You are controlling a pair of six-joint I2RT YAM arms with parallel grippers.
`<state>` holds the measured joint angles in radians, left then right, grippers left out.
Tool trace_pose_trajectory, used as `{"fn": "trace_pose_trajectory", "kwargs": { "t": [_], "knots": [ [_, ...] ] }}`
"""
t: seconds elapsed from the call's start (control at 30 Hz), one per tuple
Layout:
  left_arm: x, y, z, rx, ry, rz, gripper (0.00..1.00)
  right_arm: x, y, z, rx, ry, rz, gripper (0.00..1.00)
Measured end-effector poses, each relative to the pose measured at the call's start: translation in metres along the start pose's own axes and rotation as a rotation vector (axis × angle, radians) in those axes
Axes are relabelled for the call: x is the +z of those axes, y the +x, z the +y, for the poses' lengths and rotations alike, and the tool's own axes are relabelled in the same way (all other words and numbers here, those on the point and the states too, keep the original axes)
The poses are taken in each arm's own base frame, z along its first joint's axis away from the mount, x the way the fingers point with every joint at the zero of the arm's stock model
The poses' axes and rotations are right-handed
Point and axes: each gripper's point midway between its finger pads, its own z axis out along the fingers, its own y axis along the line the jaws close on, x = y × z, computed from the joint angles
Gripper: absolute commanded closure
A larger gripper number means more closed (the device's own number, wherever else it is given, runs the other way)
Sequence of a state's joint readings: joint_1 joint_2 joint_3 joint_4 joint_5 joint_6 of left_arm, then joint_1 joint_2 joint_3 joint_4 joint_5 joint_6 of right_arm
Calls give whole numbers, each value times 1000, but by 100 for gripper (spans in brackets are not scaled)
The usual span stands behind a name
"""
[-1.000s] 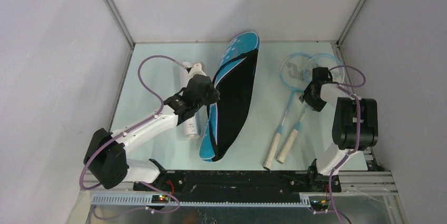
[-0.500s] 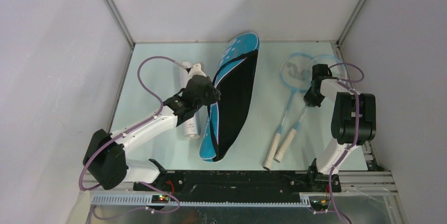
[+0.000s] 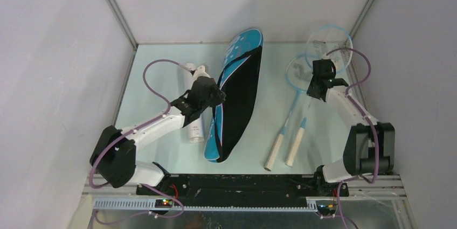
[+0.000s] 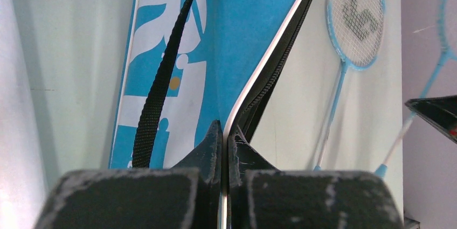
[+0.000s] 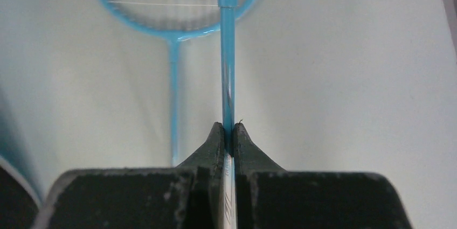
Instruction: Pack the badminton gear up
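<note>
The blue bag (image 3: 237,99) lies open along the middle of the table, its black inside showing. My left gripper (image 3: 215,97) is shut on the white piped edge of the bag (image 4: 237,35) beside the black strap (image 4: 161,89). My right gripper (image 3: 317,88) is shut on the thin blue shaft of one racket (image 5: 227,51). That racket's head (image 3: 329,40) is raised toward the back right corner and its cream handle (image 3: 295,151) is low. The second racket (image 3: 299,73) lies flat to its left. A long white tube (image 3: 195,124) lies under my left arm.
Grey walls close in the table on the left, back and right. The raised racket head is close to the back right corner post (image 3: 366,8). The black base rail (image 3: 242,186) runs along the near edge.
My right gripper has shut on the racket shaft and the arm has reached out, lifting that racket's head up and toward the back wall. My left gripper has kept its hold on the bag edge.
</note>
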<state>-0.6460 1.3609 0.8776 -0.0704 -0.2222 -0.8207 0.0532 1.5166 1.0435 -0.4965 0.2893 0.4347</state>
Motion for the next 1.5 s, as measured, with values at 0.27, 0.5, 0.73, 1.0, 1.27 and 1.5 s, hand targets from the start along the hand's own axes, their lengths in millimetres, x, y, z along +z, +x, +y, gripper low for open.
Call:
{"fn": "trace_pose_trajectory", "kwargs": {
  "t": [0.27,0.5,0.73,1.0,1.27,1.5],
  "knots": [
    [13,-9,6,-35,-3,-18,100,-51,3,41,-140,-195,-45,100],
    [22,-28,5,-58,-3,-49,100,-86,57,91,-336,-378,63,100],
    [24,-30,-1,-60,12,-42,100,-100,110,119,-493,-451,171,100],
    [25,-29,0,-60,9,-40,100,-91,148,126,-570,-416,267,100],
    [29,-26,3,-57,-3,-30,100,-94,164,121,-628,-365,282,100],
    [32,-26,1,-56,-8,-22,100,-93,182,107,-659,-346,318,100]
  ]
}}
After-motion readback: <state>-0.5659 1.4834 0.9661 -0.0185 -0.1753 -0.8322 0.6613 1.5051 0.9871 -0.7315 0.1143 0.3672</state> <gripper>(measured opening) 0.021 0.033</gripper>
